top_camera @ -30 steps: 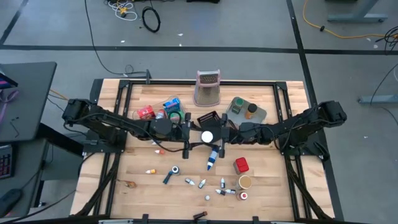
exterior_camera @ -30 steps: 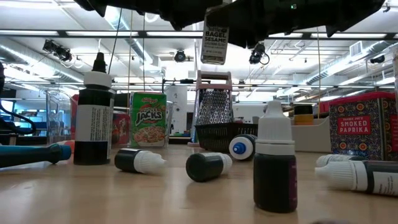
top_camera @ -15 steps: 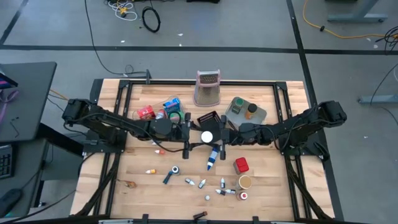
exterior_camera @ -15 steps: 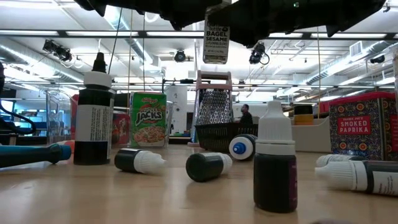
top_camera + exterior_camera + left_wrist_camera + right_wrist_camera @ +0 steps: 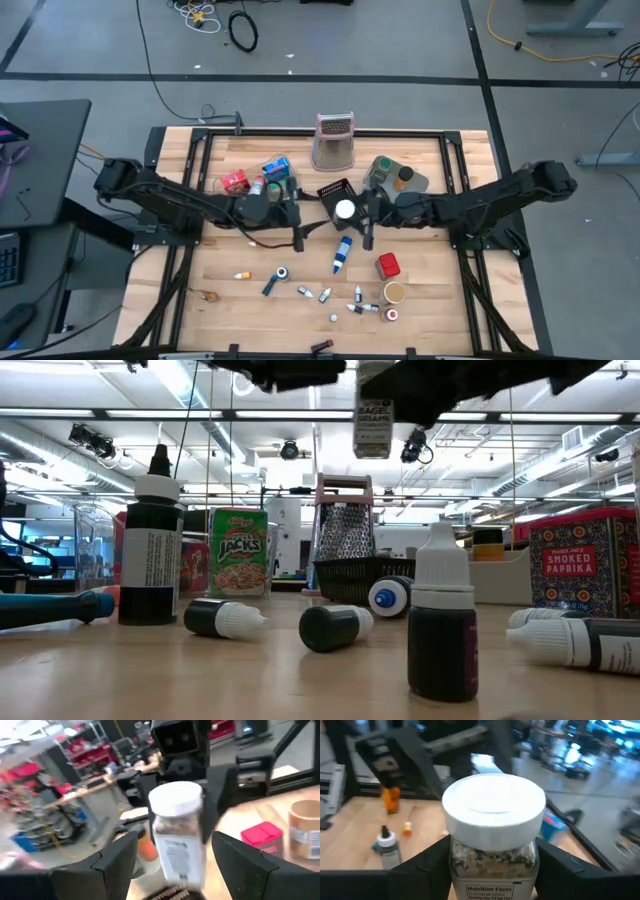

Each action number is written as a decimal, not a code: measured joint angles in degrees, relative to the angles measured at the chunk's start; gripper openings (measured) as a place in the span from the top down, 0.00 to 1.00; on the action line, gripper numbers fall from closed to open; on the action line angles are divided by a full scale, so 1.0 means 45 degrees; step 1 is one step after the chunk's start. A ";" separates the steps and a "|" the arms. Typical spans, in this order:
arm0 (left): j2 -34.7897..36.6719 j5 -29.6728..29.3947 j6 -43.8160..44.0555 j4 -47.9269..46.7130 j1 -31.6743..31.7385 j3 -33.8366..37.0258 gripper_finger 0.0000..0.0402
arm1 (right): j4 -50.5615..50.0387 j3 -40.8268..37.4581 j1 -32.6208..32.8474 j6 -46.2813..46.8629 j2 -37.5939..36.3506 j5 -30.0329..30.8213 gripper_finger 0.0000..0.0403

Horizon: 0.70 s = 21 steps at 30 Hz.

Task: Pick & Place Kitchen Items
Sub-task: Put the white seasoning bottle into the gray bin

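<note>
A clear seasoning jar [image 5: 344, 209] with a white lid and a "bagel sesame" label [image 5: 373, 420] hangs high above the middle of the table. My right gripper [image 5: 352, 211] comes in from the table's right and is shut on it. My left gripper [image 5: 299, 214] stands open just to the jar's left. Its two fingers [image 5: 116, 864] spread wide and stay short of the jar [image 5: 177, 832], touching nothing. My right gripper pinches the jar's glass body [image 5: 458, 862] just under the white lid [image 5: 493, 807], one finger [image 5: 422, 870] on each side. The fingers come in about level from the table's right. The jar stands upright, lifted clear of the table.
A metal grater stand [image 5: 335, 140] and a black mesh basket [image 5: 334, 189] sit beyond the jar. A grey bin [image 5: 395, 178] is at the far right and a clear tray with packets [image 5: 262, 178] at the far left. A red tin [image 5: 388, 265], a tan can [image 5: 394, 292], a blue-white bottle [image 5: 342, 253] and several vials [image 5: 325, 294] lie nearer.
The jar has passed from my left gripper to my right. My right gripper has carried it up and a little toward the table's right and far side, still upright. My left gripper has drawn back toward the left, away from the jar.
</note>
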<state>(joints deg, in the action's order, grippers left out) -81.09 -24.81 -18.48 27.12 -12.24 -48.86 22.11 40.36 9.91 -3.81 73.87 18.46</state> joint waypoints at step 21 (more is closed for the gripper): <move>0.2571 -0.1625 0.1678 -0.1946 -0.1951 0.0000 0.36 | -0.1528 -0.4031 -0.1829 0.3497 -0.1797 0.6225 0.49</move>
<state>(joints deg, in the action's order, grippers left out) -69.52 -32.12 -10.92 18.36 -21.02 -48.86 15.24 22.22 1.68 11.92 65.78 46.47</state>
